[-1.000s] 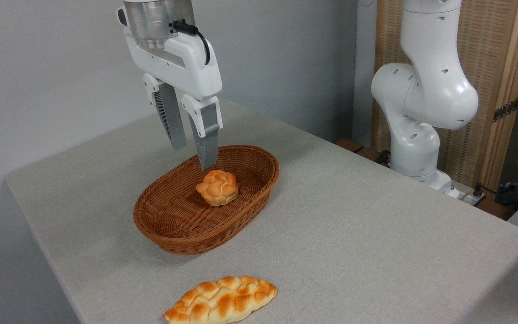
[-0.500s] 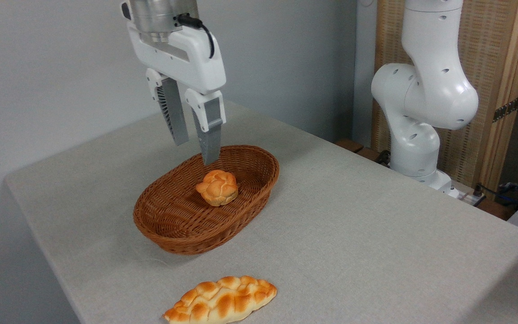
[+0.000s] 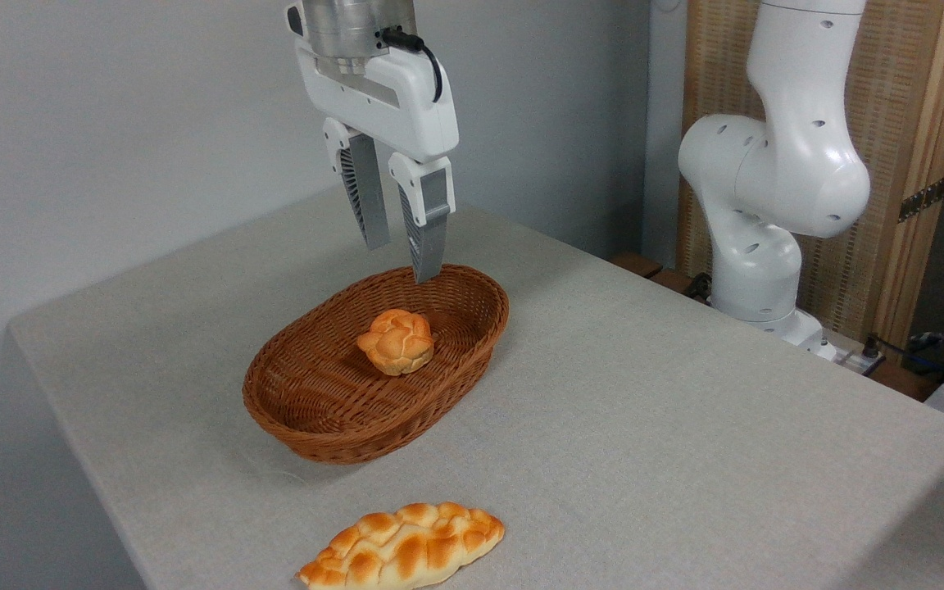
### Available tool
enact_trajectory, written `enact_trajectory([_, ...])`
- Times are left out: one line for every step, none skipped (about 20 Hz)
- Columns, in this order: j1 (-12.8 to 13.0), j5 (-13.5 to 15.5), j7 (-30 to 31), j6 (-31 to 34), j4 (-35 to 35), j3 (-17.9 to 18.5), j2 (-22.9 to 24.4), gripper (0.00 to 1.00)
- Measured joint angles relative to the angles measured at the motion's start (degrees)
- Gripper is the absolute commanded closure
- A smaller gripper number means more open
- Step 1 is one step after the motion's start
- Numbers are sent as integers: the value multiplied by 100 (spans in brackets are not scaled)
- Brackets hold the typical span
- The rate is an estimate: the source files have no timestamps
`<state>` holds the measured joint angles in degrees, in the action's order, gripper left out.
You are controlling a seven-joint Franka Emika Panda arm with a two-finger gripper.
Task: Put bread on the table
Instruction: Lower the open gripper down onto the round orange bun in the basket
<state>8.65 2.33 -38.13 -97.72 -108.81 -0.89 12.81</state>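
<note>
1. Gripper [image 3: 402, 258]: we see its fingers [image 3: 427, 238] apart and empty, hanging above the far rim of the basket [image 3: 333, 426].
2. Bread [image 3: 396, 341]: sits inside the basket, toward its far end, clear of the fingers.
3. Risk, wicker: we judge a descent from here could catch a fingertip on the rim and drag the basket across the surface [image 3: 685, 426].
4. Risk, grip: the knotted top may slip from a shallow pinch.
5. Loaf [image 3: 402, 547]: crowds the near edge, limiting placement there.
</note>
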Motion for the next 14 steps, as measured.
enact_trajectory([40, 1, 0, -67, -59, 0, 18, 0])
enact_trajectory([68, 4, 0, -107, -87, 1, 19, 0])
enact_trajectory([123, 6, 0, -190, -140, 1, 18, 0])
enact_trajectory([156, 8, 0, -235, -174, 0, 17, 0])
enact_trajectory([215, 21, 2, -304, -244, -1, 16, 0])
enact_trajectory([246, 35, 3, -328, -282, -4, 15, 0])
enact_trajectory([302, 88, 3, -363, -351, -8, 14, 0])
enact_trajectory([332, 114, 3, -385, -389, -10, 14, 0])
enact_trajectory([374, 158, 3, -429, -451, -11, 17, 0])
enact_trajectory([400, 189, 3, -476, -503, -11, 27, 0])
enact_trajectory([407, 199, 3, -507, -532, -11, 47, 0])
enact_trajectory([407, 203, 3, -513, -551, -11, 78, 0])
enact_trajectory([407, 204, 3, -513, -560, -11, 97, 0])
enact_trajectory([407, 204, 2, -514, -577, -11, 128, 0])
